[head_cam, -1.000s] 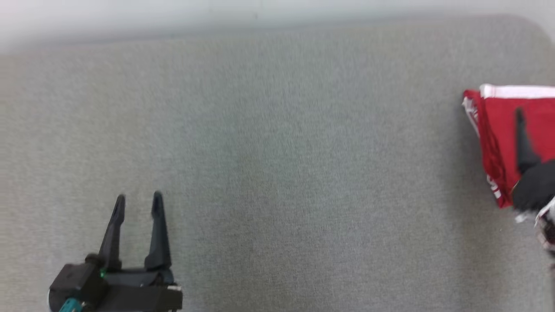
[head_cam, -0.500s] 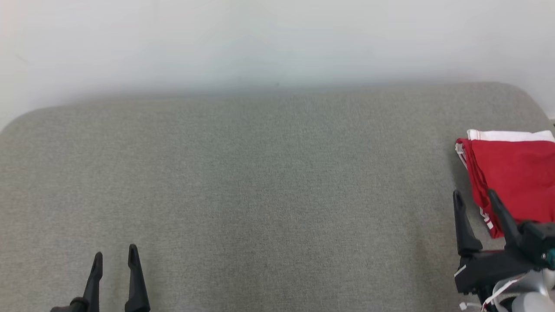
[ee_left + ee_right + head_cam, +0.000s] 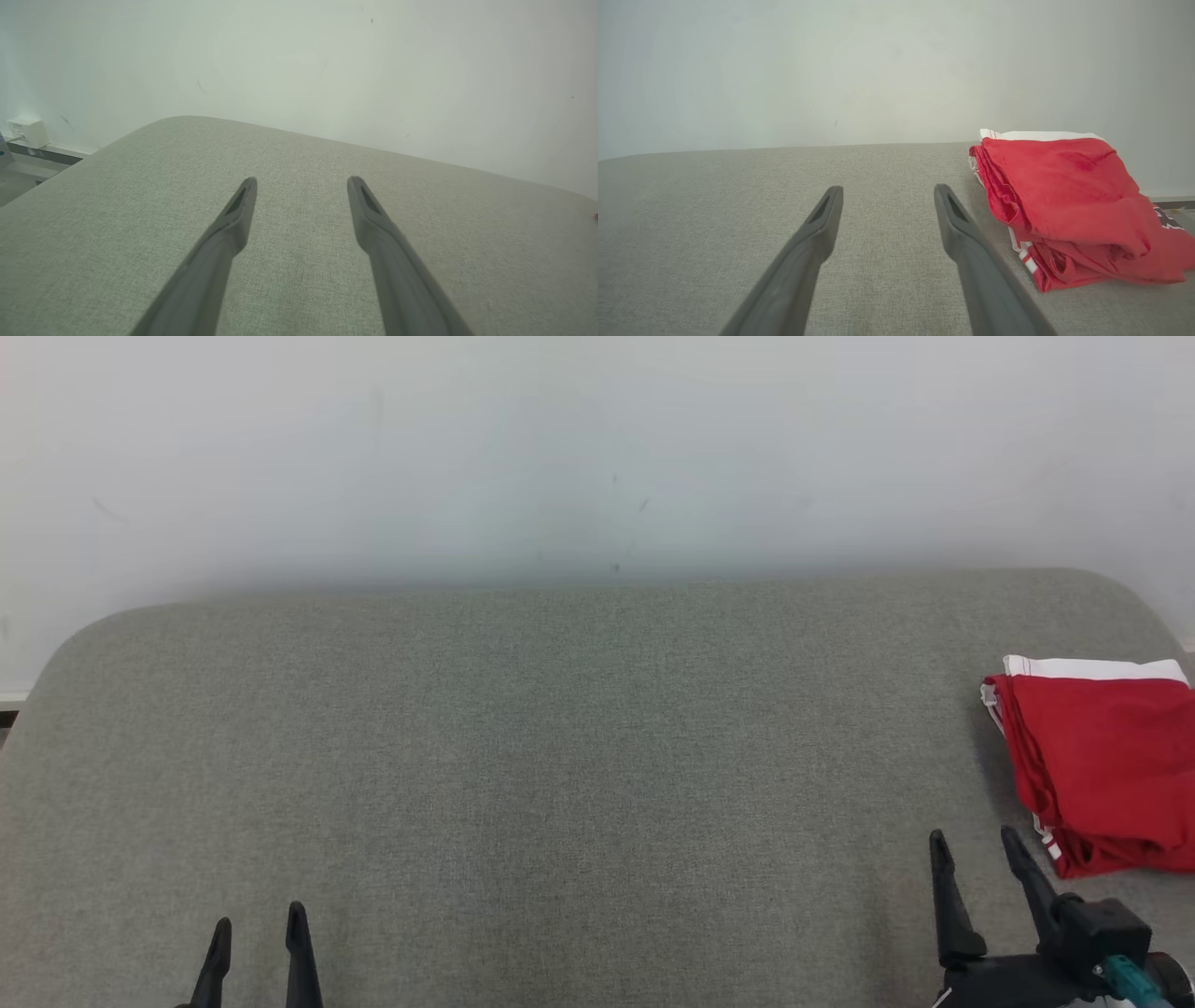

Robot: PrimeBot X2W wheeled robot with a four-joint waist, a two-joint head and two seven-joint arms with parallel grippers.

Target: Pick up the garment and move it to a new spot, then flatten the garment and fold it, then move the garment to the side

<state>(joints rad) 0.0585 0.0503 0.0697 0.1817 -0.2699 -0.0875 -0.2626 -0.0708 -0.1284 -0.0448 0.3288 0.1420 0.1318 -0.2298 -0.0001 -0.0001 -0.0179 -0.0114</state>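
Note:
The garment (image 3: 1102,765) is red with white trim and lies folded in a stack at the right end of the grey padded table (image 3: 560,756). It also lies at the right in the right wrist view, garment (image 3: 1064,200). My right gripper (image 3: 974,840) stands open at the lower right, just left of and nearer than the garment, apart from it, with nothing between its fingers (image 3: 822,224). My left gripper (image 3: 259,926) is open at the lower left over bare cloth; its fingers (image 3: 373,219) hold nothing.
A pale wall (image 3: 597,448) runs behind the table's far edge. The table's corners are rounded. A white wall box (image 3: 28,132) and a strip of floor lie past the table's left end in the left wrist view.
The head camera has tilted up, so the wall has come into view. My right gripper, which was over the garment, has drawn back toward me and off it. The left gripper has pulled back too.

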